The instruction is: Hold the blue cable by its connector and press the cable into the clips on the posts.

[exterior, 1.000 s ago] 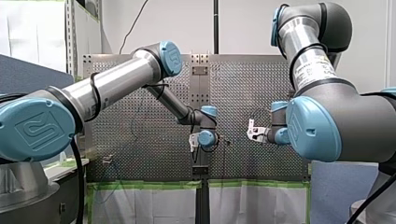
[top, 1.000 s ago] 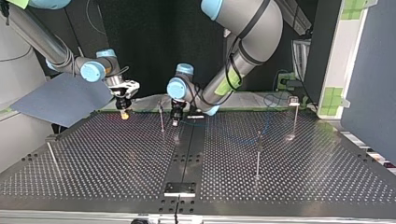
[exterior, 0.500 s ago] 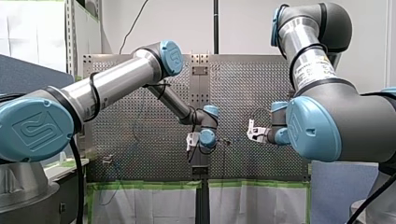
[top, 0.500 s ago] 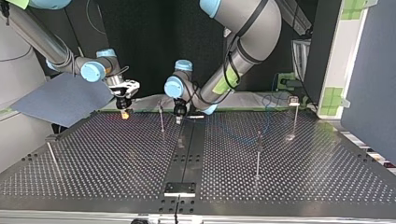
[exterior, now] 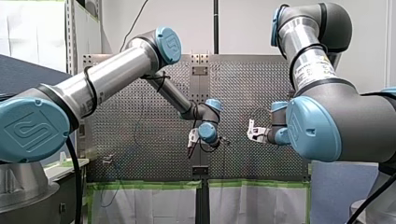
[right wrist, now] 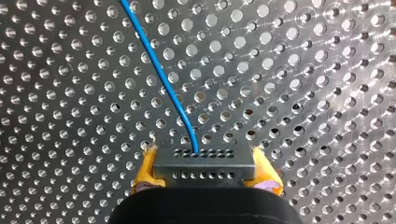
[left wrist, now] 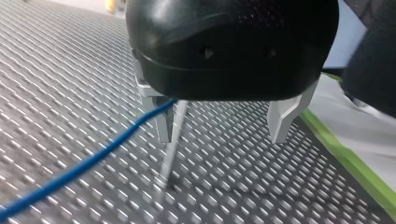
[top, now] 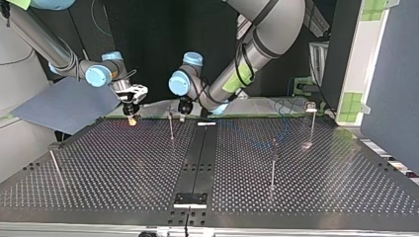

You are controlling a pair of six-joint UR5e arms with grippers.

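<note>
Your right fingers (right wrist: 145,169) clench the connector (right wrist: 204,164); the blue cable (left wrist: 88,163) runs past your spread left fingers (left wrist: 164,127), beside the post (left wrist: 170,151).

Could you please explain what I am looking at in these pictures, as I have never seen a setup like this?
These are two robot arms working over a perforated metal table. The front view looks from behind them, with my left arm at its left and my right arm at its right. The top view faces them from across the table, so the sides are crossed. The other two pictures come from cameras on the wrists. Thin upright posts stand on the table. My right gripper, with yellow pads, is shut on a dark connector, from which the blue cable runs off. My left gripper is open, with the cable and one of the posts beside one of its fingers.
</note>
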